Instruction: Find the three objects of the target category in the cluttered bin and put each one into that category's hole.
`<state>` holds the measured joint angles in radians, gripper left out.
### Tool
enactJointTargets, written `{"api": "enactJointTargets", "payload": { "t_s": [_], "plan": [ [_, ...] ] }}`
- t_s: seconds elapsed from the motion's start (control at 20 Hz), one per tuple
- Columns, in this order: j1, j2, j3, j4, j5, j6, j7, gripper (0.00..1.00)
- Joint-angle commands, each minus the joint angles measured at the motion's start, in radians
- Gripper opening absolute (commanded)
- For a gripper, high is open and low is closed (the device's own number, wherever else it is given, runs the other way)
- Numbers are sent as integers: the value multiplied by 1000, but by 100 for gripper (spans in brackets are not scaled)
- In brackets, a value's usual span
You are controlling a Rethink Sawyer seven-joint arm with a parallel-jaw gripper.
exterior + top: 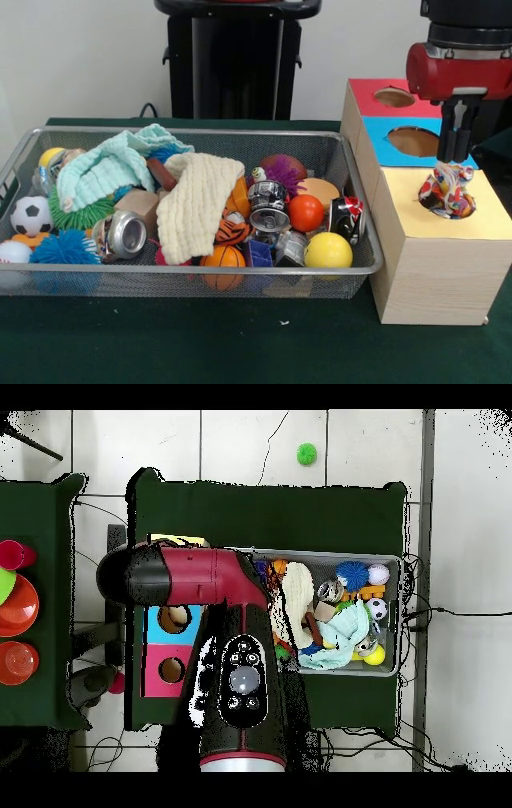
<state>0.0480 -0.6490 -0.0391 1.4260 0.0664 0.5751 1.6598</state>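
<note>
Hanging above the yellow section of the wooden box [436, 240], the gripper [453, 156] is seen just over a multicoloured crumpled cloth [450, 192] that sits in the round hole directly beneath the fingers. The fingers are together. Behind them the blue hole [414, 141] and red hole [394, 97] are found. Well off to one side, the wire bin [200, 276] is filled with balls, cans and cloths.
</note>
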Motion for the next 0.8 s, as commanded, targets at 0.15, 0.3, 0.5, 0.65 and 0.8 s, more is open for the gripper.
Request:
{"api": "enactJointTargets", "payload": {
  "t_s": [0.15,0.3,0.5,0.65,0.8],
  "plan": [
    [-18,39,79,120,10,63,109,0],
    [-29,47,90,136,4,27,98,0],
    [-24,62,79,130,-36,8,72,0],
    [-36,66,90,146,-28,-30,82,0],
    [-43,67,97,154,-19,-42,92,0]
  ]
}}
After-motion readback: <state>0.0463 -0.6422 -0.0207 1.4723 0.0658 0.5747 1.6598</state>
